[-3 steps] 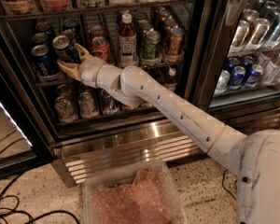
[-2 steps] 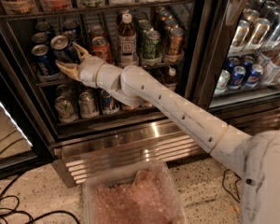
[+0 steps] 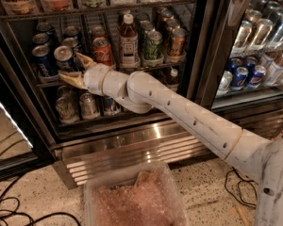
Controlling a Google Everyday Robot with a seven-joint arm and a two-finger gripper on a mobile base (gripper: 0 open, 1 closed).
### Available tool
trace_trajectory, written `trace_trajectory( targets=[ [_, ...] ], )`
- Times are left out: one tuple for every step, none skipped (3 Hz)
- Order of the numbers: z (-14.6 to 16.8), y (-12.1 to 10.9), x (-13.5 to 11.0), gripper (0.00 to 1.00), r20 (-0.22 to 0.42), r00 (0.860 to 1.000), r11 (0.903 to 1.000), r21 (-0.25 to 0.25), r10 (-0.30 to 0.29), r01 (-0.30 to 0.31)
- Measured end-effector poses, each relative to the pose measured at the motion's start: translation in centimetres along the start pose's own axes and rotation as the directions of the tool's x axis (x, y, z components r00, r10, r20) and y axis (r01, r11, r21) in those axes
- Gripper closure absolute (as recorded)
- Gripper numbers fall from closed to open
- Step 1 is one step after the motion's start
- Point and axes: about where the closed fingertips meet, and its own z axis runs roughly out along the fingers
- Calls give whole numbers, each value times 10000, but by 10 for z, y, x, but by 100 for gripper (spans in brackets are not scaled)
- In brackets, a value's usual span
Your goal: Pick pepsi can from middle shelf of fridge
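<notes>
The fridge [image 3: 132, 147] stands open, with a black frame and a louvred steel base. On the left of its middle shelf [image 3: 148, 68] stand several dark-blue pepsi cans; the front two are one at the far left [image 3: 41, 61] and one beside it [image 3: 63, 56]. My gripper [image 3: 69, 65] reaches in from the right on the white arm. Its tan fingers [image 3: 83, 59] are spread open, one to the right of the second can and one below it. A red Coca-Cola can [image 3: 102, 51] stands just right of the gripper.
A labelled bottle [image 3: 129, 40], a green can [image 3: 153, 45] and a brown can [image 3: 176, 41] stand further right on the shelf. More cans [image 3: 88, 105] stand on the shelf below. A clear plastic bin [image 3: 132, 197] sits on the floor in front. The door frame [image 3: 205, 46] and a second fridge [image 3: 254, 74] are on the right.
The arm has shifted down a little. The gripper stays at the same pepsi can with its fingers still spread.
</notes>
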Motion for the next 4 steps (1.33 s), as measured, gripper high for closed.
trace_trajectory(
  targets=[
    [-2, -1, -2, 100, -20, 10000, 10000, -6, 54, -54],
    [-9, -2, 1, 100, -72, 9998, 9999, -44, 162, -162],
    [-9, -2, -1, 100, -76, 9998, 9998, -46, 171, -172],
    [-17, -3, 4, 100, -169, 9994, 9995, -95, 296, -298]
  ],
)
